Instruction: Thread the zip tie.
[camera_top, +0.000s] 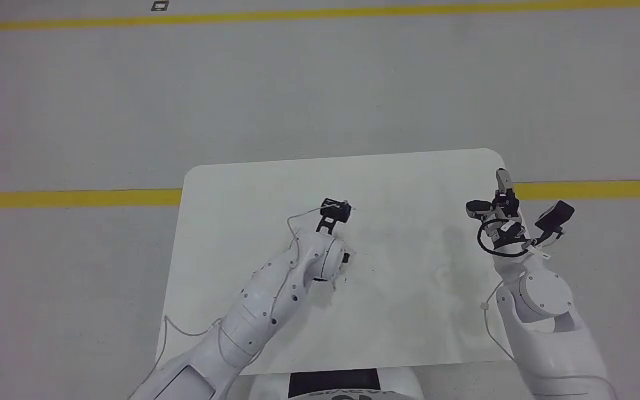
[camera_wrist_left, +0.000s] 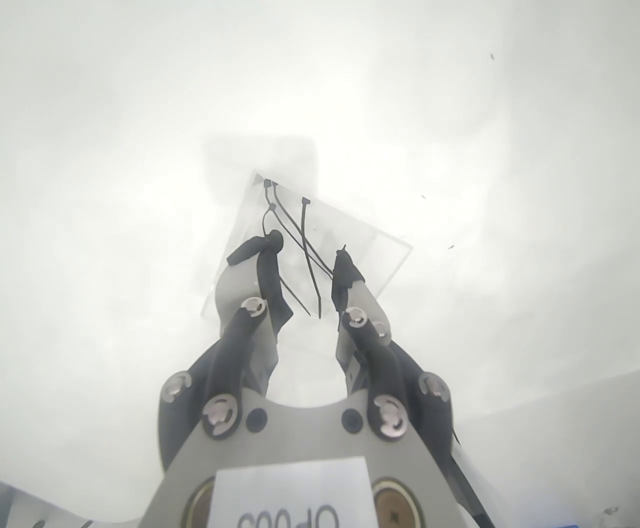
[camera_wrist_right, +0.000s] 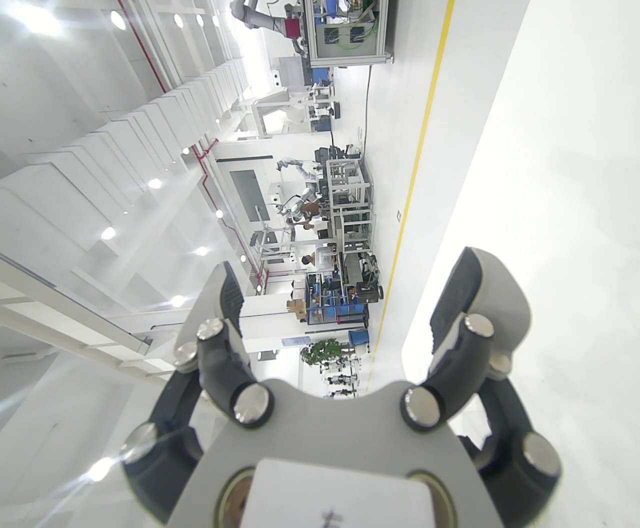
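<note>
1. On the white desk (camera_top: 420, 320), near its middle, sits the left tool (camera_top: 335, 212). The right tool (camera_top: 497, 205) is at the desk's right edge, well apart from it.
2. The right tool has its fingers spread wide with nothing between them. It faces out into the room, not down at the desk.
3. The left tool is spread as well and pinches nothing that we can make out. It hangs just over a clear sheet (camera_wrist_left: 370, 235), with its taped fingertips close to the surface. We cannot tell whether they touch it.
4. The sheet lies flat on the desk and looks thin and stiff. We judge it slick, so a sideways push could make it slide.
5. Several thin black ties (camera_wrist_left: 305, 230) lie on the sheet, between the left fingertips and just beyond them. Their heads point toward the sheet's far corner. Some straps cross one another, and one curls right beside a fingertip.
6. We expect each tie to be very light, springy and smooth. Lying flat on a slick sheet, one will be hard to pinch, and it may skate away or flick when pressed. Where the straps cross, lifting one may drag its neighbours.
7. For holds, we would take the strap just behind the head with one tool. The other tool would take the tail close to its tip, so that little free length is left to bend on the way into the slot. The heads are too small for us to tell which way their slots face.
</note>
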